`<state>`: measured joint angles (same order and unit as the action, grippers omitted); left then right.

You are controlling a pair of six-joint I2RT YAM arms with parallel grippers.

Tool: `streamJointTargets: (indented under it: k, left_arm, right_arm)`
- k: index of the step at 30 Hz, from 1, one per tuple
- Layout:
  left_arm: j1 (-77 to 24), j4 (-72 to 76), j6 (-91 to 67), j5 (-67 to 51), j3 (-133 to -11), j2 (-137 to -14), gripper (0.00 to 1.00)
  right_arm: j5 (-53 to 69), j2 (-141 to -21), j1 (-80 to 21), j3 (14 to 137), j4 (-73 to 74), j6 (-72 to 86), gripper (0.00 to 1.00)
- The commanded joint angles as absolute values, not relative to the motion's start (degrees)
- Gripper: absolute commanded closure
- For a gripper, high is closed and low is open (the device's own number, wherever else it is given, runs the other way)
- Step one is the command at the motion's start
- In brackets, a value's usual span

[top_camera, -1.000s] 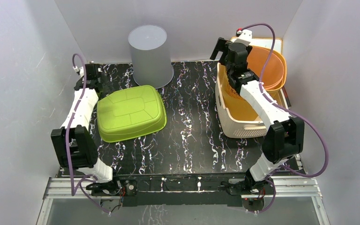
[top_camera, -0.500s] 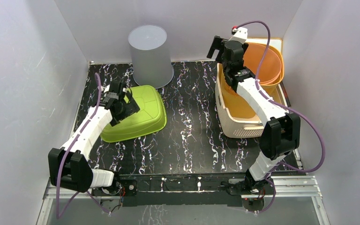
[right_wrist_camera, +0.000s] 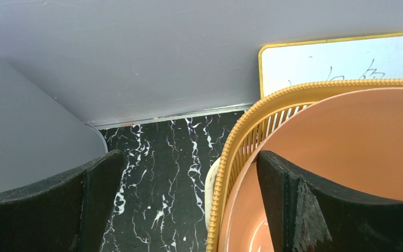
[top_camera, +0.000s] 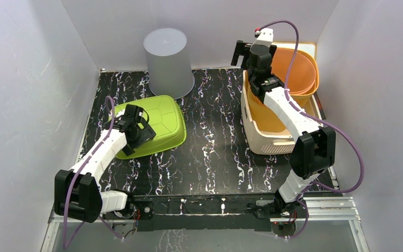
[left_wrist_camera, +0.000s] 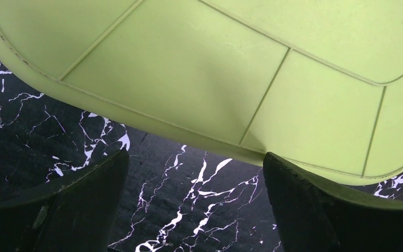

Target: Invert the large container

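A lime green basin (top_camera: 149, 126) lies bottom up on the black marble table (top_camera: 215, 147), left of centre. My left gripper (top_camera: 135, 130) is open and empty, low over the basin's near left edge. In the left wrist view the basin (left_wrist_camera: 231, 73) fills the top and my gripper (left_wrist_camera: 194, 210) frames bare table just under its rim. A grey bucket (top_camera: 168, 62) stands bottom up at the back. My right gripper (top_camera: 247, 52) is open and empty above the back left corner of a cream basket (top_camera: 265, 137). That basket holds an orange bowl (top_camera: 294, 68).
In the right wrist view my gripper (right_wrist_camera: 189, 205) spans the yellow strainer rim (right_wrist_camera: 249, 131) around the orange bowl (right_wrist_camera: 346, 152). The grey bucket (right_wrist_camera: 26, 136) is at its left. A white board with a yellow edge (right_wrist_camera: 341, 58) leans on the back wall. Walls close in on three sides.
My left arm has swung from the back left corner forward and right, down to the green basin's near left edge. My right gripper has shifted slightly back and up.
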<state>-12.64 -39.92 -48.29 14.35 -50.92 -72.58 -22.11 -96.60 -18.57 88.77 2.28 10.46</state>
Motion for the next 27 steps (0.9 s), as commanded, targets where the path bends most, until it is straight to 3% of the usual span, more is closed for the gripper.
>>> streamJointTargets:
  k: [1,12,19,27]
  left_arm:
    - [-12.4,-38.4,-50.0,22.1,-47.2,-73.4,0.02]
    - [-5.4,-29.0,-39.1,26.3,-50.2,-79.6,0.02]
    - [-1.3,-19.6,-23.1,22.8,-52.4,-79.0,0.02]
    - [-1.2,-20.3,-16.2,24.1,-59.6,-78.7,0.02]
  right_arm:
    - [-19.9,-96.0,-19.3,93.9,-3.5,5.6,0.02]
    - [-15.3,-97.3,-26.3,98.1,-2.4,-3.6,0.02]
    - [-3.4,-99.1,-28.1,95.2,-1.4,3.8,0.02]
    - [3.6,-107.5,-32.6,94.6,-0.6,10.1,0.02]
